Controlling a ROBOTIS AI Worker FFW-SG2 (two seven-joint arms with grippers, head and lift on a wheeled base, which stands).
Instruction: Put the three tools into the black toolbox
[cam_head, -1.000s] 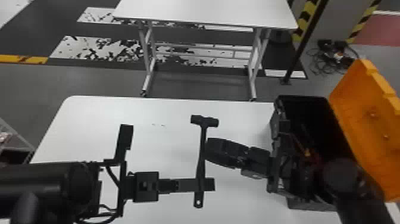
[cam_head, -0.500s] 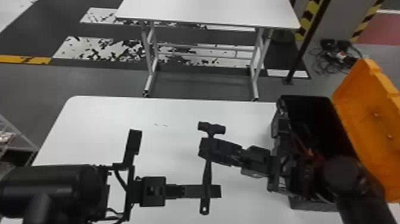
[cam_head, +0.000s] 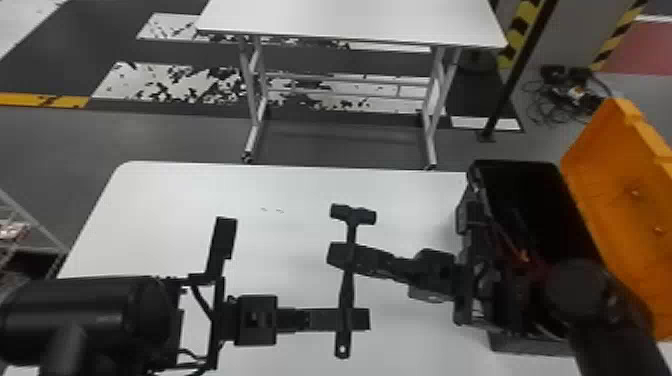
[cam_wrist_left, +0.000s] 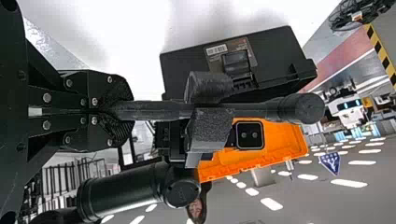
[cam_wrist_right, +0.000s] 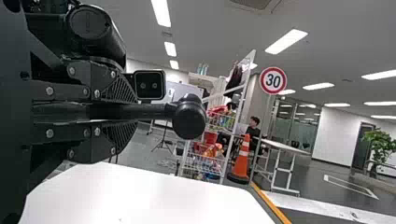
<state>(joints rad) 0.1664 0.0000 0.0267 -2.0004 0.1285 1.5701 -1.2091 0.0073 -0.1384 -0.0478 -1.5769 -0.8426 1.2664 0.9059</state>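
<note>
Left tool (cam_head: 361, 319), right tool (cam_head: 337, 254) around hammer (cam_head: 348, 288)

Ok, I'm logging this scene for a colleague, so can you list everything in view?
Hammer: one, black, held by both claws above the near table
Toolbox: one, black, at the right end of the near table
Lid: one, orange, standing open on the toolbox's right side
Near table: one, white, before the robot
Far table: one, white, beyond the near one
Cable tangle: one, mostly black, floor at far right
Shelf rack: one, pale, in the room
Cone: one, orange and white, by the rack
Round sign: one, white with red rim, above the cone
Plant: one, green, farther back
Left claw: one, black, on the lower handle
Right claw: one, black, nearer the hammer's head
</note>
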